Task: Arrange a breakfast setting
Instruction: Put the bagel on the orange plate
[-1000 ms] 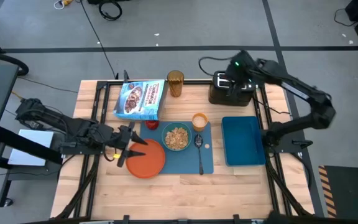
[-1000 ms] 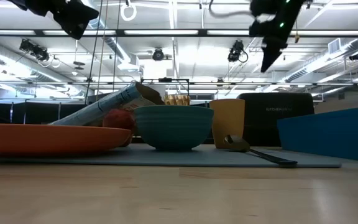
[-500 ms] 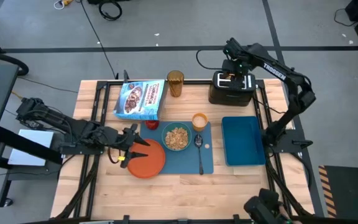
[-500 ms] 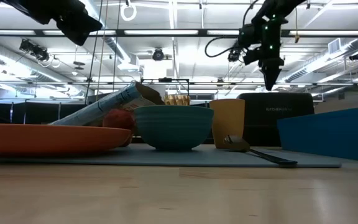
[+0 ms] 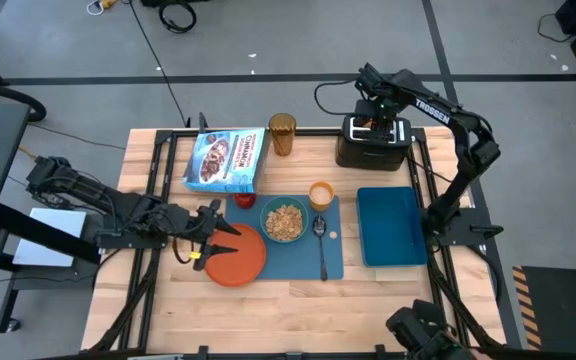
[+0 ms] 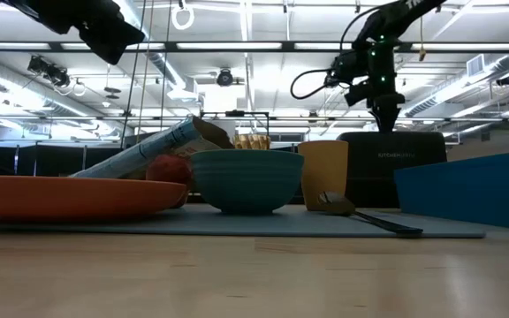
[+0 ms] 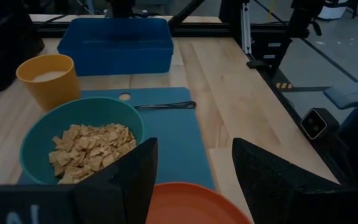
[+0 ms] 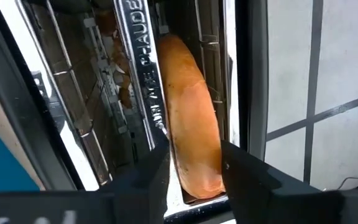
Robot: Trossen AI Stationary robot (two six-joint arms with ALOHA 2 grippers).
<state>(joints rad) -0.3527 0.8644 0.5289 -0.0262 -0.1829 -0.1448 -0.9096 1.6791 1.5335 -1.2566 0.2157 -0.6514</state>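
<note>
The blue placemat (image 5: 303,262) holds the orange plate (image 5: 240,260), the teal bowl (image 5: 284,220) filled with cereal, the orange cup (image 5: 321,194) and the spoon (image 5: 321,248). The red apple (image 5: 244,199) lies beside the blue cereal box (image 5: 228,160). The toast (image 8: 191,130) stands on edge in a slot of the black toaster (image 5: 373,152). My right gripper (image 5: 373,122) hangs open just above that slot, with a finger on either side of the toast. My left gripper (image 5: 213,232) is open and empty over the plate's left edge.
A blue bin (image 5: 388,227) stands to the right of the placemat. An amber glass (image 5: 282,133) stands at the far edge beside the cereal box. Bare wood lies along the near edge of the table (image 5: 288,295).
My right gripper has come down toward the toaster and turned to point down into its slot. It is still open but closing.
</note>
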